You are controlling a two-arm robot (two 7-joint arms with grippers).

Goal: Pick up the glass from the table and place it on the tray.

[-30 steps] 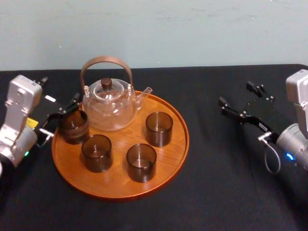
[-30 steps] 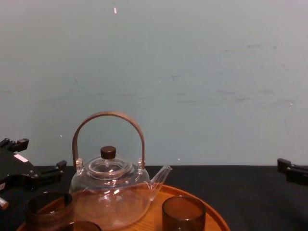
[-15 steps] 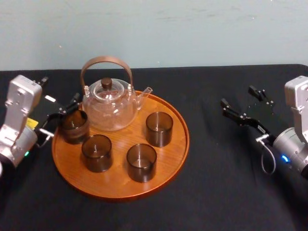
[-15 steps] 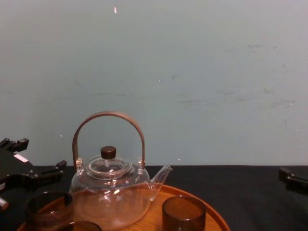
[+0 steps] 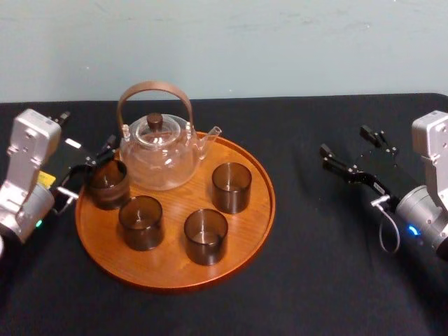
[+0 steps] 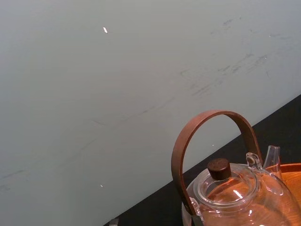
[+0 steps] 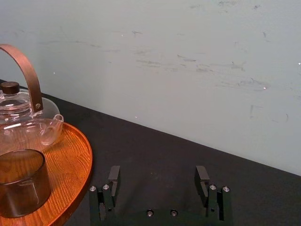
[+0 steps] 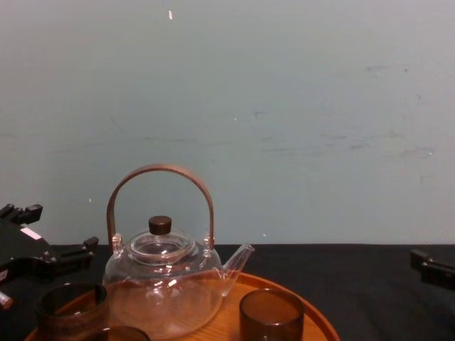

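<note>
The right gripper [image 5: 344, 140] has drawn back a little toward the right edge of the table [image 5: 315, 273] and sits slightly lower in the chest view than one second ago. The glass [image 5: 107, 185] by the left gripper [image 5: 91, 170] has not moved. The left arm itself is at the same place as before.

The left gripper is at the left side of the tray [image 5: 246, 231]. Its two fingers are wide apart and hold nothing, one on the far side and one on the near side. The glass stands upright just inside the left rim of the tray, near the left side of the teapot [image 5: 158, 157]. Its bottom touches the wood.

Three more glasses of the same dark brown kind stand upright on the tray. One [image 5: 141, 222] is just nearer than the glass by the left gripper, one [image 5: 205, 236] is at the near middle, and one [image 5: 232, 187] is to the right of the teapot. The teapot is at the far side of the tray, with its handle up and its spout pointing right.

The right gripper hangs above the black table, well apart from the tray. Its fingers [image 7: 114, 180] are spread wide with nothing between them.
</note>
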